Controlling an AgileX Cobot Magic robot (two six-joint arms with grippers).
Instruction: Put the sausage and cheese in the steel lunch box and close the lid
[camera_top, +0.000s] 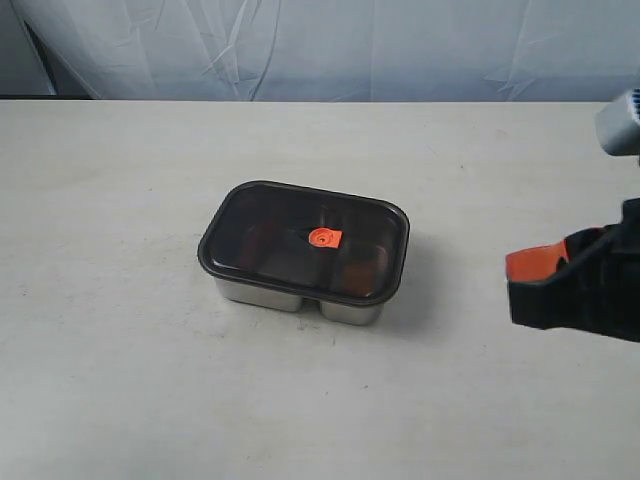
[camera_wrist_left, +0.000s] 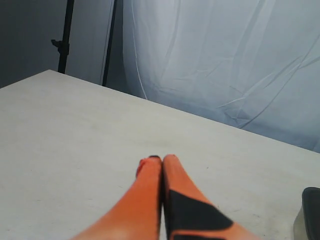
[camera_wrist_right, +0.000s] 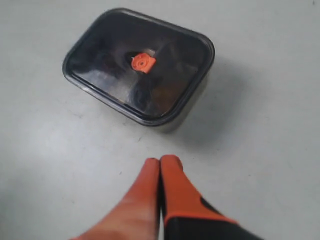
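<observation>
The shiny rectangular stainless-steel lunch box (camera_top: 255, 293) stands near the centre of the pale surface (camera_top: 120, 380). The dark smoky translucent lid (camera_top: 270, 235) sits flat on top of it, covering it fully, with the round orange valve (camera_top: 324, 238) at its centre. The contents cannot be made out through the lid. The right gripper (camera_wrist_right: 160, 162) is well apart from the box, orange fingers pressed together and empty. The left gripper (camera_wrist_left: 161, 160) is likewise fully closed, holding nothing.
</observation>
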